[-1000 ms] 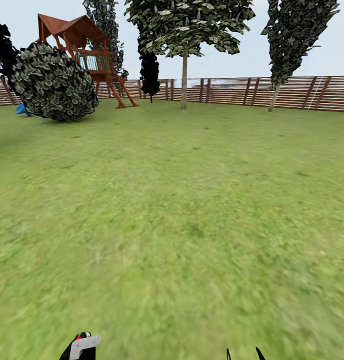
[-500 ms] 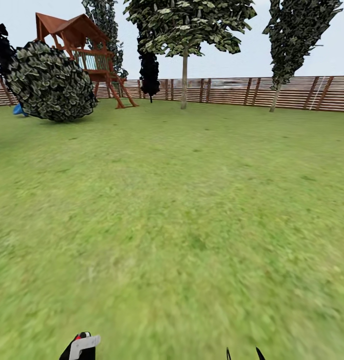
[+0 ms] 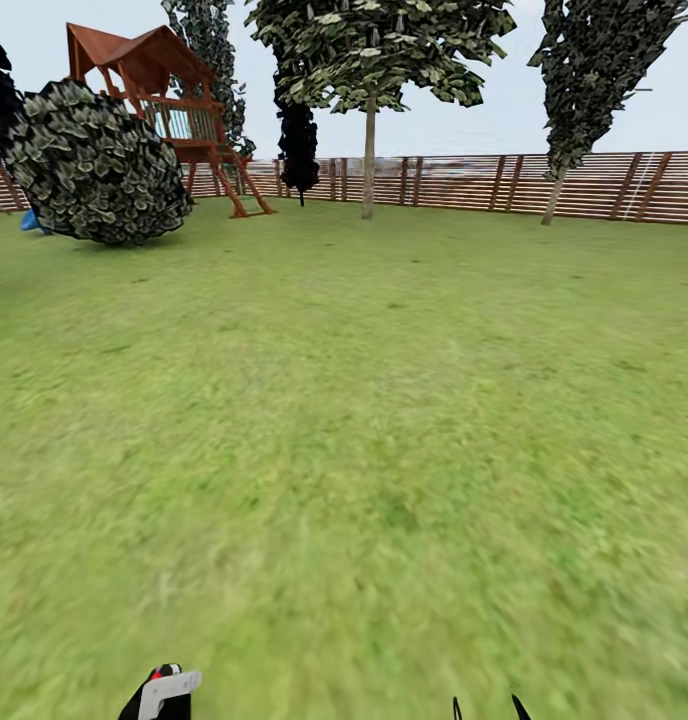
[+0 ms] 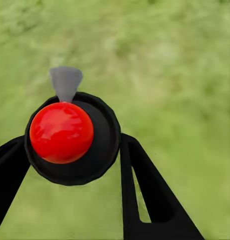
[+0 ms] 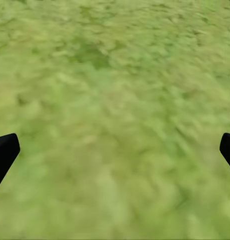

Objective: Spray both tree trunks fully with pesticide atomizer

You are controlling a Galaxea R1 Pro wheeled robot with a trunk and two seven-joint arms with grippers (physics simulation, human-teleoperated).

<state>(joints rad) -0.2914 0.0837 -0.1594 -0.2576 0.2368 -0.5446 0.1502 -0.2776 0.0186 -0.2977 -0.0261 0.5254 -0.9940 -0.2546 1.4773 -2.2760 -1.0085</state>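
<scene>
My left gripper (image 4: 69, 155) is shut on the pesticide atomizer (image 4: 62, 131), a black round body with a red cap and a grey nozzle; its black fingers (image 4: 137, 175) press on either side. The atomizer's top (image 3: 164, 690) peeks in at the head view's lower edge. My right gripper (image 5: 115, 147) is open over bare grass, its fingertips (image 3: 519, 708) just showing. Far ahead by the fence stand two trees: one with a pale straight trunk (image 3: 369, 160) and one at the right with a thin leaning trunk (image 3: 556, 192).
A wide lawn (image 3: 364, 420) stretches ahead to a brown slatted fence (image 3: 604, 185). A big round bush (image 3: 94, 165) and a red wooden playhouse (image 3: 169, 95) stand at the far left. A dark tree (image 3: 299, 140) stands near the fence.
The whole head view has shifted a little: the bush has drifted left and the right tree right, so the camera is advancing. Both grippers keep their places in the picture.
</scene>
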